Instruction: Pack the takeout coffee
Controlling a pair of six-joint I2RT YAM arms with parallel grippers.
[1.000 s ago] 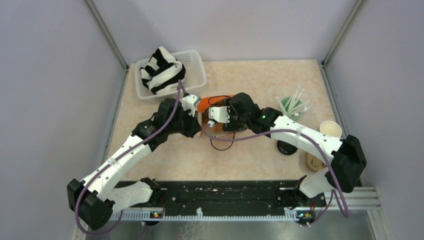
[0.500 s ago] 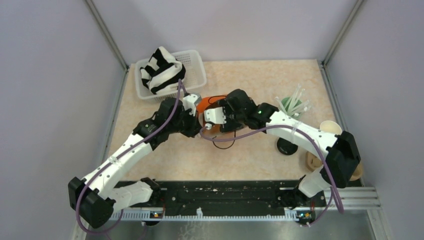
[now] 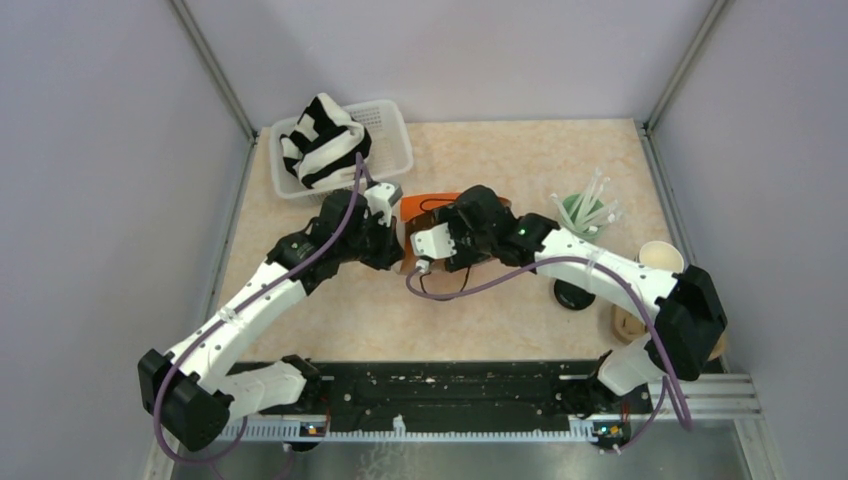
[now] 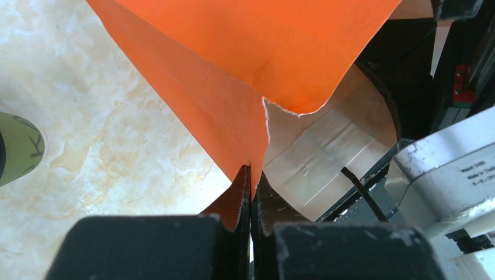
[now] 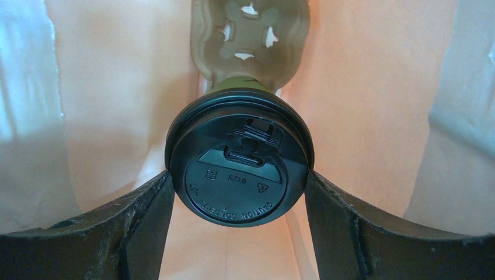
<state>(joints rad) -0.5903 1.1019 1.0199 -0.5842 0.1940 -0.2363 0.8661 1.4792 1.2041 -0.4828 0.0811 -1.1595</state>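
left jaws clamped on the orange paper bag (image 4: 274,52), right jaws gripping a black-lidded coffee cup (image 5: 239,169) by its lid inside it

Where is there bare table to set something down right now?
Bare: behind the orange bag, between white basket and straw tumbler; and near side, between left arm and black lid. Crowded: around the bag and along the right edge.

White arms (image 3: 245,310) with black joints (image 3: 185,410), purple cables (image 3: 480,280) looping — left end effector (image 4: 251,186), lower centre, matte black.
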